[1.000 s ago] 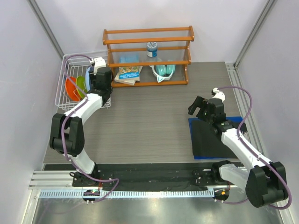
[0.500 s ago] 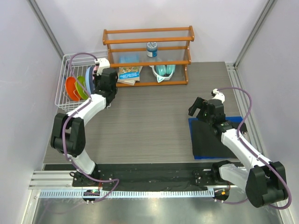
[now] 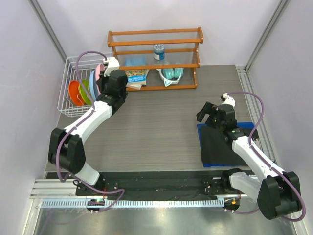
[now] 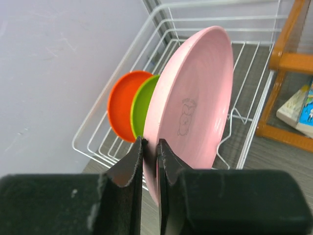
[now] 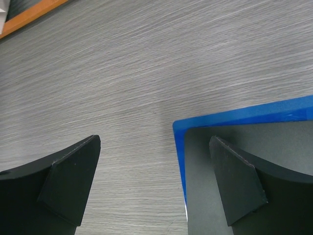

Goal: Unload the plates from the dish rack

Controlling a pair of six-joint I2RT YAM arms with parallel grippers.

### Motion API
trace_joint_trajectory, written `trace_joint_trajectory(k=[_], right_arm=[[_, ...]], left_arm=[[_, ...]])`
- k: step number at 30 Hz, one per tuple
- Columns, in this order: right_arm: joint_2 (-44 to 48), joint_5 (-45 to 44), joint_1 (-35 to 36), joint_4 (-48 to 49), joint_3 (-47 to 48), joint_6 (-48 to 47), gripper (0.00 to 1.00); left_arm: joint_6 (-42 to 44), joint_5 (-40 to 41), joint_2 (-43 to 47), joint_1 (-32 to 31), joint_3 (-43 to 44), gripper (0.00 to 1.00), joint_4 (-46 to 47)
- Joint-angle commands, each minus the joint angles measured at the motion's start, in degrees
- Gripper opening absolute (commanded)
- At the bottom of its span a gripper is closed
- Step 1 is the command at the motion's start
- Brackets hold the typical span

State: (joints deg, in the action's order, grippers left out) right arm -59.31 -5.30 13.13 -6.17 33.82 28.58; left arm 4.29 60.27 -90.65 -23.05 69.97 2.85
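**Left arm.** The left gripper (image 4: 149, 144) has its jaws almost closed, pinching the near rim of the pink plate (image 4: 190, 112), one finger on each face. The plate stands on edge and rises up and away from the fingertips, leaning a little to the right in the wrist view. I cannot tell whether its far edge touches the wires.

**Rack contents.** The dish rack (image 4: 98, 132) lies just beyond the gripper and to its left.
- The lime green plate (image 4: 144, 105) stands on edge directly behind the pink one.
- The orange plate (image 4: 122, 110) stands behind the green one, further from the fingers.
- The light blue plate (image 3: 92, 82) shows only in the top view, as a sliver between green and pink. It is hidden in the wrist view.

**Beyond the rack.** The wooden shelf (image 3: 154, 44) stands to the right of the gripper, with a book (image 4: 298, 110) on its lowest level.

**Right arm.** The right gripper (image 5: 154, 142) is spread wide with nothing between its fingers. It hangs over the table (image 5: 122, 73) at the corner of a dark, blue-edged mat (image 5: 244, 142), well apart from the rack.
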Motion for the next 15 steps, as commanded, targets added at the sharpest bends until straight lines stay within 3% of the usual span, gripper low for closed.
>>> trace_joint_trajectory(k=[1, 6, 15], right_arm=[[2.44, 1.96, 0.32, 0.29, -0.34, 0.07, 1.00], [1.83, 8.08, 0.32, 0.72, 0.45, -0.36, 1.00], [1.12, 19.44, 1.64, 5.38, 2.56, 2.80, 1.00]], left_arm=[[-0.77, 0.46, 7.32, -1.47, 3.06, 0.00, 0.49], [-4.03, -6.10, 11.81, -2.18, 4.03, 0.00, -6.35], [-21.51, -22.73, 20.25, -2.26, 1.84, 0.00, -19.63]])
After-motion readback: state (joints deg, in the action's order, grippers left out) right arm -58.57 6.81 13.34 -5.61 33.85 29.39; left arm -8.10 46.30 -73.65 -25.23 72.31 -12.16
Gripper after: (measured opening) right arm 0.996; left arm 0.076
